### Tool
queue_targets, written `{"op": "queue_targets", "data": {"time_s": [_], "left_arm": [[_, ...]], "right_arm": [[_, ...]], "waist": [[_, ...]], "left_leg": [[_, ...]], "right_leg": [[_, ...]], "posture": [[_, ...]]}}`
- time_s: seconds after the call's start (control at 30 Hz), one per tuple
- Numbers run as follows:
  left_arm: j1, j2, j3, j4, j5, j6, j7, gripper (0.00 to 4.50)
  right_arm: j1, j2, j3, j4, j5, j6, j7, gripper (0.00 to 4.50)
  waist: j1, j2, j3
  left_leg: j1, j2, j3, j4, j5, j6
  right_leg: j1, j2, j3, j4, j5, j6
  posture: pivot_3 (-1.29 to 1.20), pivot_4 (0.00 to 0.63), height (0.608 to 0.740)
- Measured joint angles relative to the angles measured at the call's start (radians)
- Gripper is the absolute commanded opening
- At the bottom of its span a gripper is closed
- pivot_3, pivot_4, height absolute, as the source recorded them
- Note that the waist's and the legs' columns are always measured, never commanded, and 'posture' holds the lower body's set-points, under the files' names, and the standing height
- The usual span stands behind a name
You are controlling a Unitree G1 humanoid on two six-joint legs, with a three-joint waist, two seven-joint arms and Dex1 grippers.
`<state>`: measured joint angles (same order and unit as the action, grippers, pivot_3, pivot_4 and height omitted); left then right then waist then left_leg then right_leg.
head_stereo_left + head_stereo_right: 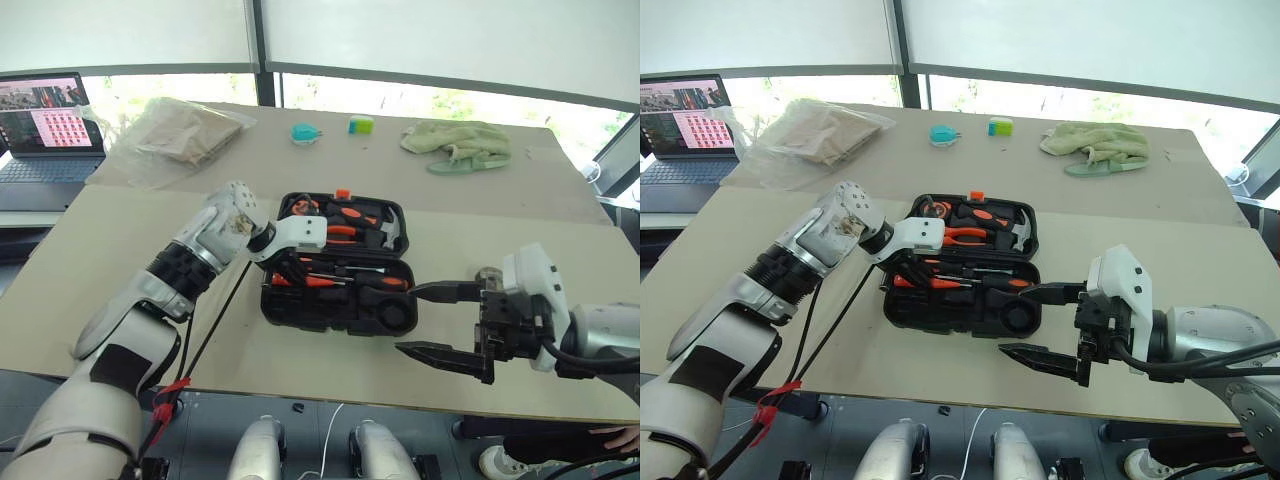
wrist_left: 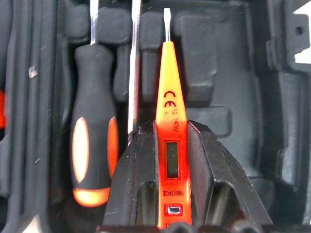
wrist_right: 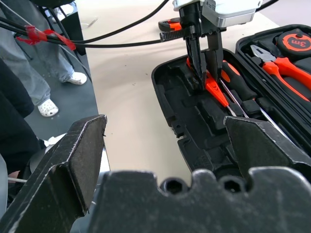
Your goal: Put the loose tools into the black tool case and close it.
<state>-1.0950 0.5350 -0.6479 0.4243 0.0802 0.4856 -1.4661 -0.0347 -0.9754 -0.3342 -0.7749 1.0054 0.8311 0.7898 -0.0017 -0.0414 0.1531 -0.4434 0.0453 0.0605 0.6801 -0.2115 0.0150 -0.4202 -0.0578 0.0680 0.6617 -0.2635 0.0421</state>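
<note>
Inside the left pincer (image 2: 167,194), the slim orange screwdriver's (image 2: 167,92) butt hides.

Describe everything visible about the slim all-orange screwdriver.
The slim all-orange screwdriver has a glossy translucent plastic body, a short flat steel tip, a printed CE mark, a small display window and the word INDUCTANCE near its end. The left gripper has its jaws shut on the rear half. It hangs over the open black tool case, beside a seated black-and-orange screwdriver.

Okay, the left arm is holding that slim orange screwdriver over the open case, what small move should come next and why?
Probably lower it into the free slot and let go. The left end effector grips the orange screwdriver just above the case, beside a seated black-and-orange screwdriver.
</note>
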Motion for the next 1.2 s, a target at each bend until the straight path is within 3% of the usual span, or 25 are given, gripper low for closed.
{"op": "queue_targets", "data": {"time_s": [0.27,0.33,0.5,0.63,0.73,0.93,1.03,1.2], "left_arm": [[0.0,-0.033,0.006,0.067,0.018,-0.052,-0.004,0.41],[0.0,-0.036,0.012,0.079,0.022,-0.068,-0.004,1.42],[0.002,-0.038,0.051,0.063,-0.014,-0.007,-0.054,3.19],[-0.001,-0.006,0.167,0.013,-0.098,0.048,-0.082,3.19],[0.011,0.027,0.274,-0.014,-0.131,-0.009,-0.041,2.38],[0.189,-0.006,0.387,-0.01,-0.192,-0.157,0.053,0.09],[0.269,-0.045,0.435,0.035,-0.208,-0.28,0.103,0.03],[0.288,-0.048,0.437,0.063,-0.219,-0.328,0.097,0.03]], "right_arm": [[-0.033,0.005,0.002,0.002,0.014,0.0,-0.035,4.5],[-0.033,0.005,0.003,0.002,0.02,0.0,-0.039,4.5],[-0.033,0.005,0.006,0.003,0.029,0.0,-0.05,4.5],[-0.026,0.005,0.009,0.0,0.032,0.0,-0.053,4.5],[-0.018,0.006,0.011,0.0,0.031,0.0,-0.053,4.5],[-0.016,0.006,0.011,0.001,0.03,0.0,-0.056,4.5],[-0.017,0.006,0.011,0.002,0.03,0.0,-0.057,4.5],[-0.018,0.006,0.011,0.008,0.03,0.0,-0.06,4.5]], "waist": [[0.002,0.0,0.0],[0.002,0.0,0.0],[0.002,0.0,0.0],[-0.001,0.0,0.0],[-0.007,0.0,0.0],[-0.008,0.001,0.0],[-0.005,0.001,0.0],[-0.002,0.001,0.0]], "left_leg": [[0.0,0.0,0.0,0.0,0.0,0.0],[0.0,0.0,0.0,0.0,0.0,0.0],[-0.001,0.0,0.0,0.001,0.0,0.0],[-0.001,0.001,-0.002,0.0,0.0,0.0],[0.0,0.001,-0.002,0.0,0.0,0.0],[0.001,0.001,-0.002,0.0,0.0,0.0],[0.0,0.0,-0.002,0.001,0.0,0.0],[0.001,0.0,-0.001,0.001,0.0,0.0]], "right_leg": [[0.0,0.0,0.0,0.0,0.0,0.0],[0.0,0.0,0.0,0.0,0.0,0.0],[0.0,0.0,0.0,0.001,0.0,0.0],[-0.001,0.0,0.0,0.001,0.0,0.0],[0.0,0.0,0.0,0.001,0.0,0.0],[0.001,0.0,0.0,0.001,0.0,0.0],[0.0,0.0,0.0,0.001,0.0,0.0],[0.001,-0.001,0.0,0.001,0.0,0.0]], "posture": [[0.0,0.15,0.74],[0.0,0.15,0.74],[0.0,0.15,0.74],[0.0,0.15,0.74],[0.0,0.15,0.74],[0.0,0.15,0.74],[0.0,0.15,0.74],[0.0,0.15,0.74]]}}
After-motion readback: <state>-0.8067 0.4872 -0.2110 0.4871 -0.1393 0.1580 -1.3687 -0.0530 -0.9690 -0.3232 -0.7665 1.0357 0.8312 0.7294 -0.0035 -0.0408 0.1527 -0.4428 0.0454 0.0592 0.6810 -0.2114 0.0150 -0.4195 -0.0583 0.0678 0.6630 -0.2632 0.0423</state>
